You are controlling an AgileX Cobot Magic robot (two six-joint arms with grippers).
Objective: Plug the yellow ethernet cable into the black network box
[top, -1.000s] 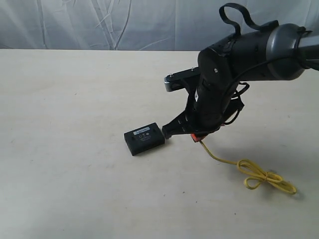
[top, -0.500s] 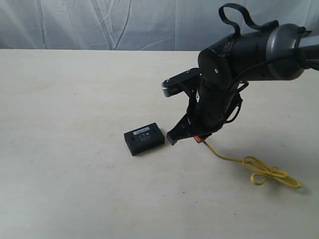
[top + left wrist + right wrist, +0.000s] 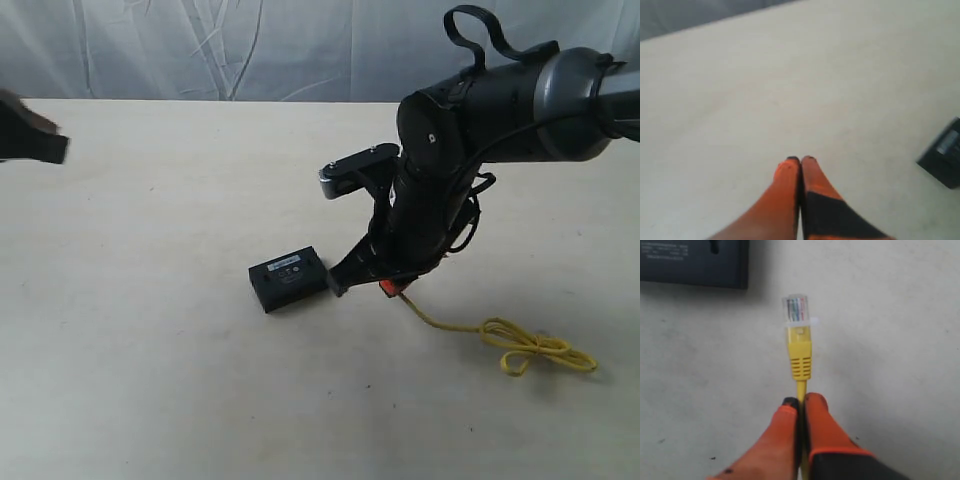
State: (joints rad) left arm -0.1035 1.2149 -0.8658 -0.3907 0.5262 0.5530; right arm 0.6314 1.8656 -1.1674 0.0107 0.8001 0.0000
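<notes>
Your right claw (image 3: pixel 800 401) grips the cable (image 3: pixel 800 357) behind its plug, just beside the box (image 3: pixel 695 262). Your left claw (image 3: pixel 801 160): clenched empty over bench (image 3: pixel 740 75).

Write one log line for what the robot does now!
right pincer: shut on yellow ethernet cable | plug: near black network box, not in | left pincer: shut, empty

A robotics test lab is suggested: a bare pale bench (image 3: pixel 140 380) is backed by a wrinkled white cloth backdrop (image 3: pixel 200 45), and a black robot arm (image 3: pixel 500 100) is seen above it.
</notes>
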